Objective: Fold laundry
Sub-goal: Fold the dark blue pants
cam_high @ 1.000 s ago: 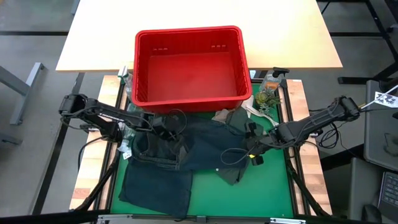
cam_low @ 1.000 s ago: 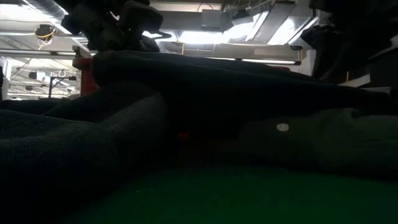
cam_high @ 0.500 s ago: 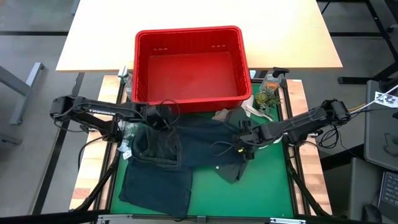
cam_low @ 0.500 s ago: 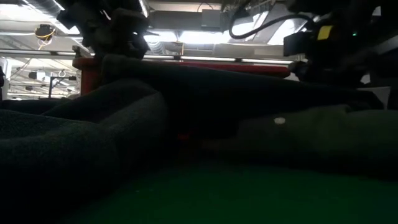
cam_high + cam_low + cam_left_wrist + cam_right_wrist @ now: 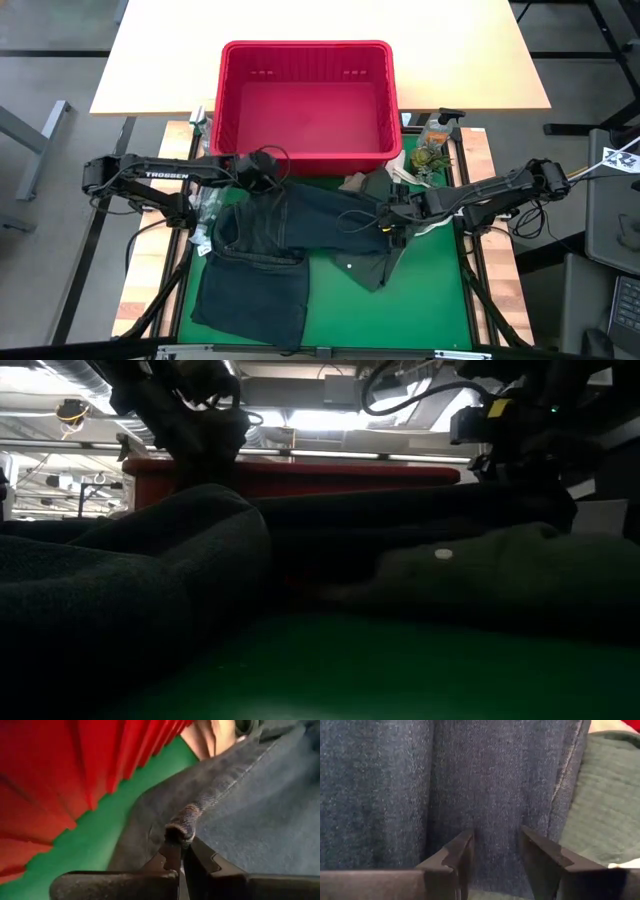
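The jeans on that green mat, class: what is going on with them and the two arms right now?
The robot is partway through handling the dark blue denim jeans, which lie spread on the green mat in front of the empty red basket. The left gripper is shut on a fold of the jeans' edge near the basket. The right gripper is open, its fingers resting on the denim beside the olive-green shirt. Nothing is folded yet.
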Controlling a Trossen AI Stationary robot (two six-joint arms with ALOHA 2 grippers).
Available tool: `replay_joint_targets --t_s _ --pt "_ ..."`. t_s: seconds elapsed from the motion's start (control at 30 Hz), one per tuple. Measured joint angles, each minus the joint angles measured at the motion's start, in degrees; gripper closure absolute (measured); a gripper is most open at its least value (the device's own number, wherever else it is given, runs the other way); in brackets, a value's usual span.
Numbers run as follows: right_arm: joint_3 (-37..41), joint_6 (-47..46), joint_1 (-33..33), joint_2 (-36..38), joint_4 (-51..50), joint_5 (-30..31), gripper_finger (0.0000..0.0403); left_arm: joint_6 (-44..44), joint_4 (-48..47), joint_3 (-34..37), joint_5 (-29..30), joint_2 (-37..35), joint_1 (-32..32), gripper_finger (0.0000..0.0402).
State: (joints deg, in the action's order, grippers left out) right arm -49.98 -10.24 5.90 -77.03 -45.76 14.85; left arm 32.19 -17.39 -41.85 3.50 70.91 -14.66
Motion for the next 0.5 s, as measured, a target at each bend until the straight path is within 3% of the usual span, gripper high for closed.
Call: replay_joint_targets --t_s 0.2,0.5 --pt "0.0 0.0 0.0 0.0 -1.2 -0.1 0.0246 -0.3 -0.5 0.0 0.5 0.0 1.7 0.0387" --pt "0.1 0.2 0.1 0.1 -1.9 -0.5 0.0246 -1.4 -0.8 0.0 0.4 0.0 1.7 0.0303"
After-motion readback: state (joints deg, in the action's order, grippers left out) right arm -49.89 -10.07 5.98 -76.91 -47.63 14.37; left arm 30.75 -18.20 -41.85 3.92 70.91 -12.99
